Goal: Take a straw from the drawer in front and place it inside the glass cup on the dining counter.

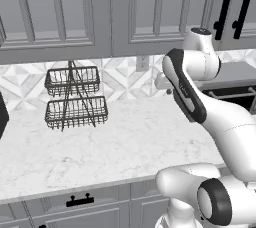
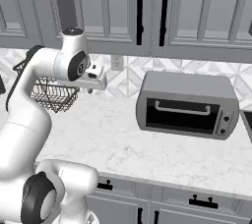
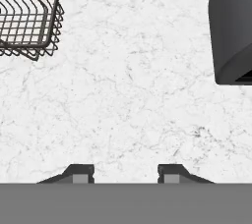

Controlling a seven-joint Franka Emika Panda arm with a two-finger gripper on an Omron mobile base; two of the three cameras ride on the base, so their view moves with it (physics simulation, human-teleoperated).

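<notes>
The gripper (image 3: 125, 173) hangs above the marble worktop (image 1: 115, 142), its two dark fingertips (image 3: 81, 173) standing well apart with bare stone between them and nothing held. In the hand view a wide stretch of white, grey-veined stone lies open under the hand, bounded on one side by the two-tier wire basket (image 1: 75, 97) and on the other by the dark toaster oven (image 2: 184, 105), both well clear of the fingers. The back of the worktop meets a patterned tile backsplash (image 1: 120, 79) with a wall outlet (image 2: 116, 62); grey panelled upper cabinets (image 1: 75, 12) hang above. The front edge of the worktop runs across both base views, and just below it sit grey panelled fronts. One of these, the closed drawer (image 1: 82, 203), is wide and shallow, its long axis running along the counter edge, with a short black handle (image 1: 80, 201) set level on its face. Which front beneath the arm matches it in the right base view is hard to tell.
</notes>
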